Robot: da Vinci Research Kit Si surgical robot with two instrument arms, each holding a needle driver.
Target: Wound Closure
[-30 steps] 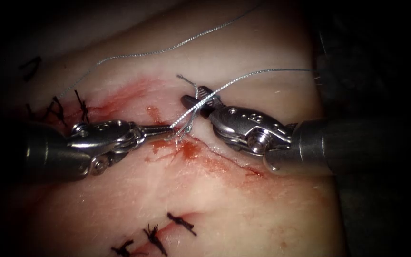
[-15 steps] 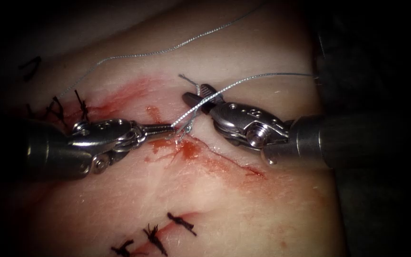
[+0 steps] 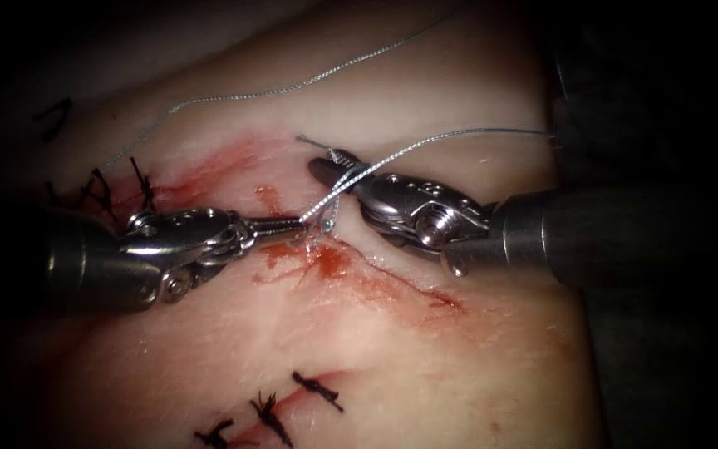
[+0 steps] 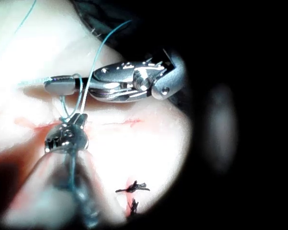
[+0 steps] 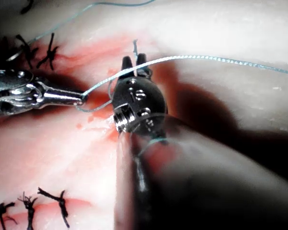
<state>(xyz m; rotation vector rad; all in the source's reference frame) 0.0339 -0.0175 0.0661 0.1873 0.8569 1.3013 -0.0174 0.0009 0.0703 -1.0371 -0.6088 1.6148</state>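
The pale tissue (image 3: 359, 349) carries a thin slanting cut (image 3: 392, 278) smeared with red fluid (image 3: 326, 259). Silver braided thread (image 3: 425, 143) rises from the cut's upper end, crosses the right tool (image 3: 326, 169), and its short frayed end (image 3: 305, 141) lies just beyond.

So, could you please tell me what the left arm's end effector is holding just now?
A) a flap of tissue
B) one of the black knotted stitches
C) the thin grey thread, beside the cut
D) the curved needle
C: the left arm's end effector is shut on the thin grey thread just left of the red-stained cut, while the right arm's end effector is still open around the thread's short tail.
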